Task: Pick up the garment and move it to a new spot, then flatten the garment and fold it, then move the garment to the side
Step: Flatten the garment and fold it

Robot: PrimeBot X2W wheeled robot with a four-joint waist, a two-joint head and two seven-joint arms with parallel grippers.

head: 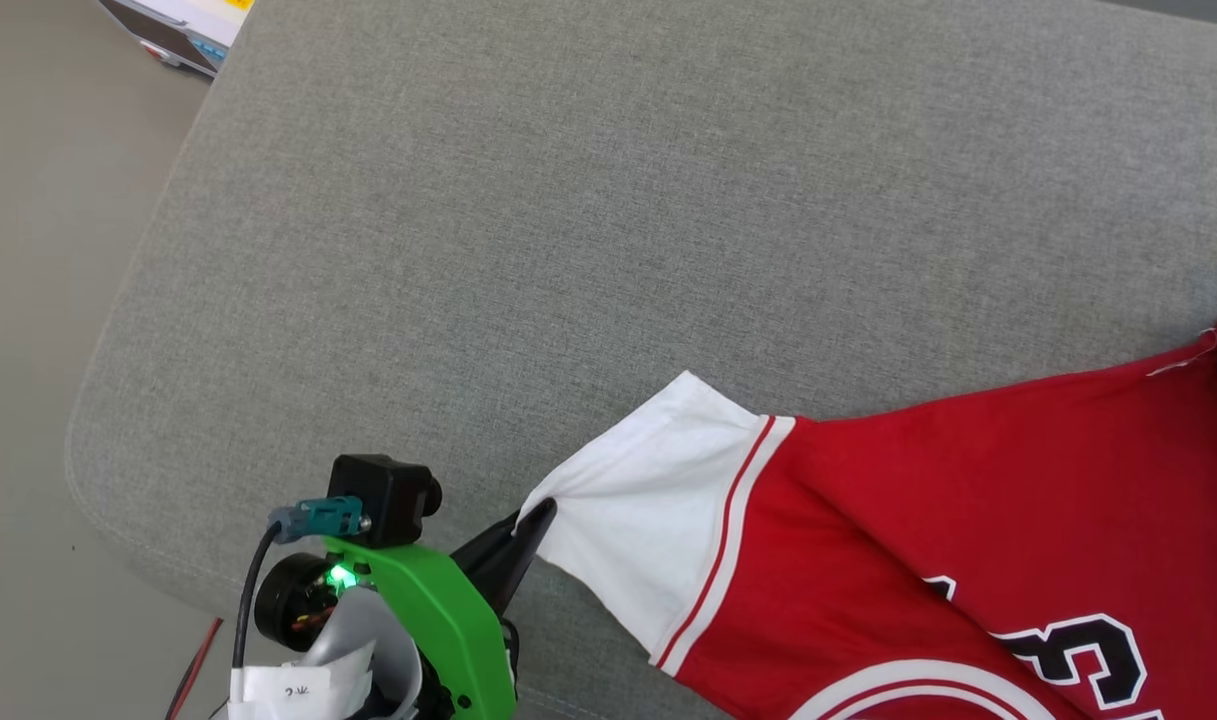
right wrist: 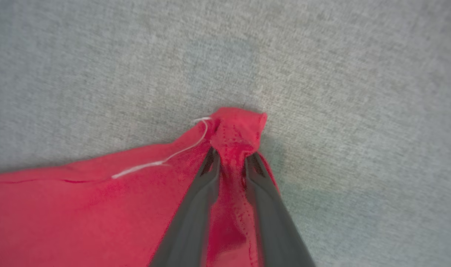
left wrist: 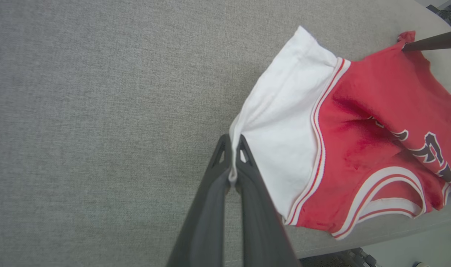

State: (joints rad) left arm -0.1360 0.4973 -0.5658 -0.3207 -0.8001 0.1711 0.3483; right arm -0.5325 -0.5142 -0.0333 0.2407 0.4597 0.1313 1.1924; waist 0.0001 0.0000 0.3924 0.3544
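Head view takes in the left gripper [head: 536, 512] at the lower left, its dark fingers shut together on the edge of the white sleeve [head: 648, 510] of the garment [head: 968, 500]. The garment is spread over the near right part of a grey padded surface [head: 608, 200], and its far end runs off that view's right edge. Right wrist view gives that end up close: the right gripper [right wrist: 231, 157] has its two fingers drawn in narrow on a bunched red corner [right wrist: 240, 124], cloth pinched between them, and a loose white thread [right wrist: 162, 161] trails beside it. Left wrist view adds a strip of white cloth caught between the left fingertips and, far across, one dark finger of the right gripper at the opposite red corner. Seen from the head, the garment's long axis slants from the sleeve at lower centre up and right to that corner, with the neck trim [head: 918, 680] at the bottom edge and the lettering [head: 1078, 650] face up. All of the shirt lies to the right of the left gripper, between the two grips.
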